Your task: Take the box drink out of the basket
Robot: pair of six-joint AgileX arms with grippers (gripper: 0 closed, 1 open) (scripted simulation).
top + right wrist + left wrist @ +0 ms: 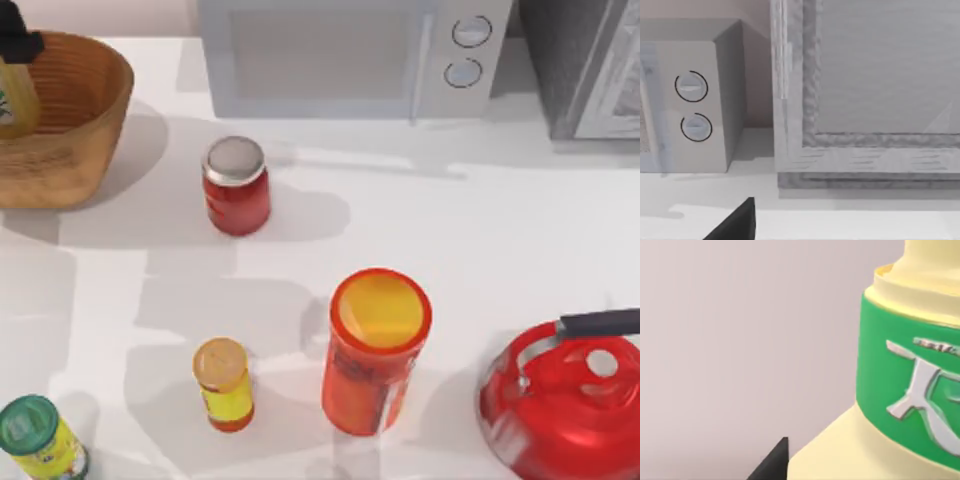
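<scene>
Left claw [18,45] pinching box drink [17,100] over basket [85,130], white table [480,230], microwave [340,55] behind.

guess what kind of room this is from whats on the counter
Most likely a kitchen worktop, in a rendered simulation: a microwave stands at the back of the white counter, a red kettle sits at the right, and food jars stand near a wicker basket.

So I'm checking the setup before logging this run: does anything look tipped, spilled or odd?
Nothing is spilled or tipped. The one unusual thing: the box drink is not resting in the basket; it hangs upright over it at the table's far left, with the left gripper at its top.
</scene>
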